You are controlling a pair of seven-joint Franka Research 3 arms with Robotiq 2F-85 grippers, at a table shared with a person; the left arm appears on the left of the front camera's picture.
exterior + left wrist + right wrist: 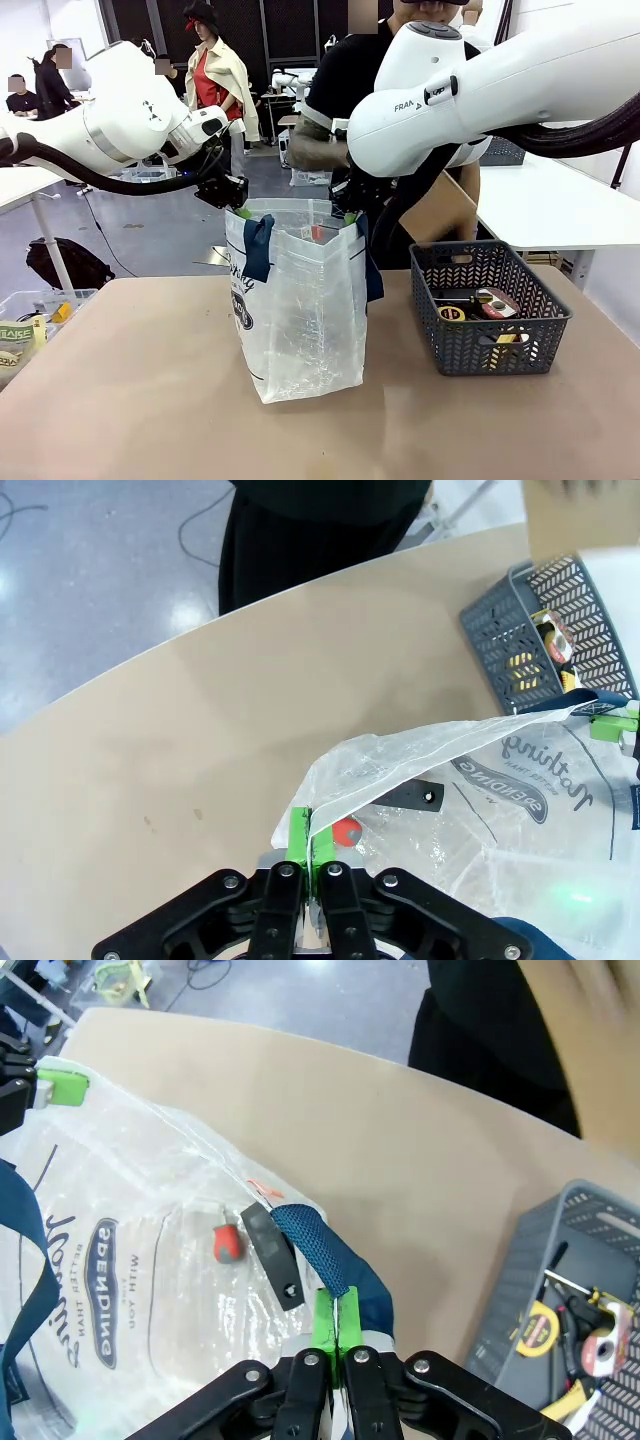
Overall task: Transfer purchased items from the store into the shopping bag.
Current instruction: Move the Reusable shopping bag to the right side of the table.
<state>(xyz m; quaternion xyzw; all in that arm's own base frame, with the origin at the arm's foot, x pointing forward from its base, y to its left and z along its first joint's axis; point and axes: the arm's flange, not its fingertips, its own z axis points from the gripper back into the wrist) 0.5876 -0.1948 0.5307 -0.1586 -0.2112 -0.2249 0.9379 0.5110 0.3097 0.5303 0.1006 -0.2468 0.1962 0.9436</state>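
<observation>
the left gripper [240, 208] is pinching the rim of the shopping bag [300, 310] on the side toward the table's [130, 380] left edge, green pads [297, 832] pressed together on the film. the right gripper [352, 214] is pinching the opposite rim, just beside a navy strap handle [310, 1235], its pads likewise clamped on plastic. between them the mouth is gaping upward. the bag is standing upright near the table's middle.

the store basket [470, 355] is sitting apart from the bag, toward the table's right edge, on the right arm's side. the purchased items [480, 305] are lying loose in it: a yellow tape measure [452, 313], a reddish piece and dark pieces, too jumbled to name.

in the bag, a small red-tipped item [346, 831] and a flat black piece [275, 1255] are resting against the film.

judgement: with both grippers occupied on the rim, loading is likely falling to the person at the far edge. each item is needing a lift sideways from the basket and down through the held mouth.
</observation>
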